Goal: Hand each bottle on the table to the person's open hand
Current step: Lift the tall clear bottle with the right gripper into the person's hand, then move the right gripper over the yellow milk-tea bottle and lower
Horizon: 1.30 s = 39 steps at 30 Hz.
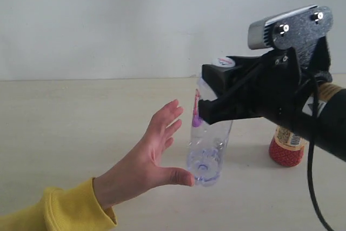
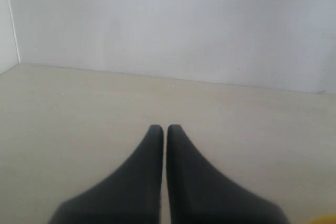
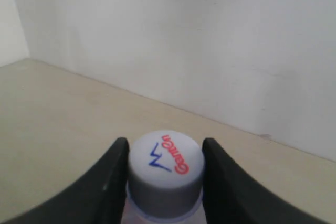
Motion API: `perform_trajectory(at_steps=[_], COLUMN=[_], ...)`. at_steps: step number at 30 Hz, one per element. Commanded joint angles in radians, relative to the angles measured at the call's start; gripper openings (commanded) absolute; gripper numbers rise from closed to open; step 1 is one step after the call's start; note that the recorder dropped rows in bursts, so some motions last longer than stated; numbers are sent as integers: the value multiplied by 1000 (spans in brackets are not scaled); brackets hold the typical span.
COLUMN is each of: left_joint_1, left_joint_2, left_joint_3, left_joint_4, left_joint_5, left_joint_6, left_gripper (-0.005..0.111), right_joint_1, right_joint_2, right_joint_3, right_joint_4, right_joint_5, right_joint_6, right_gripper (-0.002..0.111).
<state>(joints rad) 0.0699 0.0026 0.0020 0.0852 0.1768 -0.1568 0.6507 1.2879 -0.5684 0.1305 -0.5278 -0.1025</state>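
The tall clear bluish bottle with a purple label hangs tilted above the table, held near its neck by my right gripper. Its white cap with red and blue print sits between the black fingers in the right wrist view. The person's open hand, yellow cuff at the wrist, touches the bottle's lower end with its thumb. The yellowish drink bottle with a red base stands behind my right arm, mostly hidden. The ribbed water bottle is out of view. My left gripper is shut and empty over bare table.
A white wall runs along the far edge of the table. The yellow sleeve crosses the front left corner. A black cable hangs from my right arm at the right edge.
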Motion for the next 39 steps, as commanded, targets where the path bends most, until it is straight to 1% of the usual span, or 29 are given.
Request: perform_trajectory(at_steps=[1, 3, 6, 10, 11, 13, 14, 16, 17, 18, 19, 21, 22, 24, 27, 30, 32, 33, 37, 39], left_joint_1=[3, 3, 3, 3, 3, 3, 3, 3, 3, 3, 3, 3, 3, 3, 3, 3, 3, 3, 3, 3], left_joint_2=[-3, -3, -3, -3, -3, -3, -3, -3, -3, -3, -3, -3, -3, -3, -3, -3, -3, -3, -3, -3], left_joint_3=[-2, -2, -2, -2, -2, -2, -2, -2, -2, -2, -2, -2, -2, -2, -2, -2, -2, -2, -2, -2], left_joint_4=[0, 0, 0, 0, 0, 0, 0, 0, 0, 0, 0, 0, 0, 0, 0, 0, 0, 0, 0, 0], left_joint_5=[2, 2, 2, 2, 2, 2, 2, 2, 2, 2, 2, 2, 2, 2, 2, 2, 2, 2, 2, 2], left_joint_6=[-4, -4, -4, -4, -4, -4, -4, -4, -4, -4, -4, -4, -4, -4, -4, -4, -4, -4, -4, -4], left_gripper=[4, 4, 4, 4, 4, 4, 4, 4, 4, 4, 4, 4, 4, 4, 4, 4, 4, 4, 4, 4], right_joint_1=[87, 116, 148, 161, 161, 161, 161, 161, 161, 158, 158, 158, 158, 153, 114, 18, -55, -96, -248, -308], right_joint_2=[-7, -7, -7, -7, -7, -7, -7, -7, -10, -10, -11, -22, -25, -52, -113, -194, -239, -261, -310, -307], right_joint_3=[-3, -9, -38, -83, -90, -100, -102, -104, -106, -109, -110, -110, -110, -110, -110, -110, -102, -91, -46, -26], right_joint_4=[-12, -12, -14, -18, -18, -18, -18, -9, -1, 22, 37, 91, 118, 190, 365, 568, 664, 678, 678, 671], right_joint_5=[-46, -65, -36, 36, 48, 75, 80, 83, 83, 81, 81, 94, 99, 104, 106, 140, 167, 178, 233, 263], right_joint_6=[27, 44, 44, 52, 52, 52, 52, 45, 40, 28, 5, -74, -109, -198, -403, -620, -741, -768, -768, -766], right_gripper=[0, 0, 0, 0, 2, 16, 26, 59, 71, 79, 79, 72, 71, 71, 72, 72, 72, 72, 72, 72])
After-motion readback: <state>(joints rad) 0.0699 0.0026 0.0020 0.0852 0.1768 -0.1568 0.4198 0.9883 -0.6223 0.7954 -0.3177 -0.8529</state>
